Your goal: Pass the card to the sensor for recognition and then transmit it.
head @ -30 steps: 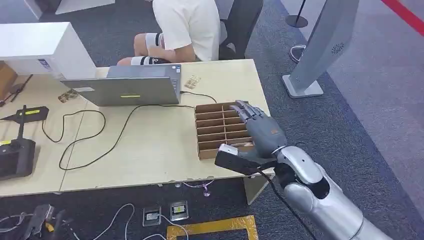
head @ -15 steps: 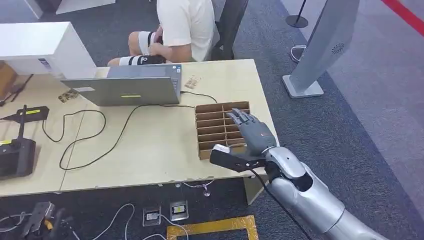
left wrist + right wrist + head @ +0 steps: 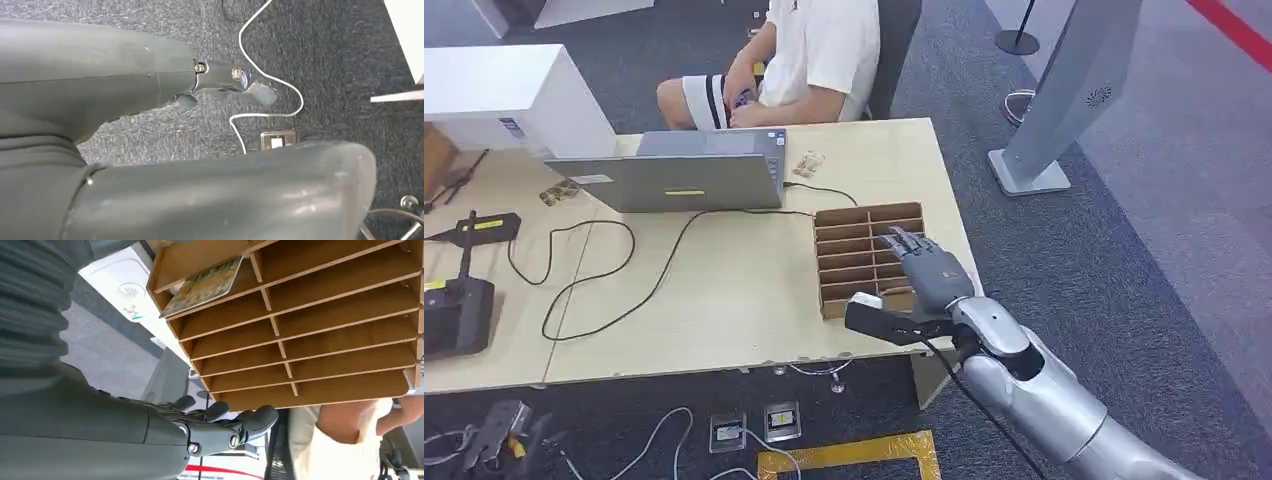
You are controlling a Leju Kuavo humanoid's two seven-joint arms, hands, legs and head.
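Left hand (image 3: pixel 235 85) hangs over the carpet, fingers spread, holding nothing. Card (image 3: pixel 202 285) lies in an end slot of the divider box (image 3: pixel 849 255) at the table's (image 3: pixel 724 290) right front corner; right hand (image 3: pixel 929 270) hovers over it, released, fingers extended. Best move: lower fingertips into that slot, pinch the card's edge.

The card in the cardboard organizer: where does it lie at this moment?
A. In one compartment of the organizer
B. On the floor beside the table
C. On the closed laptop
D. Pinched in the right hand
A. The right wrist view shows the card lying in one compartment of the organizer, while the right hand hovers with its fingers spread and holds nothing.
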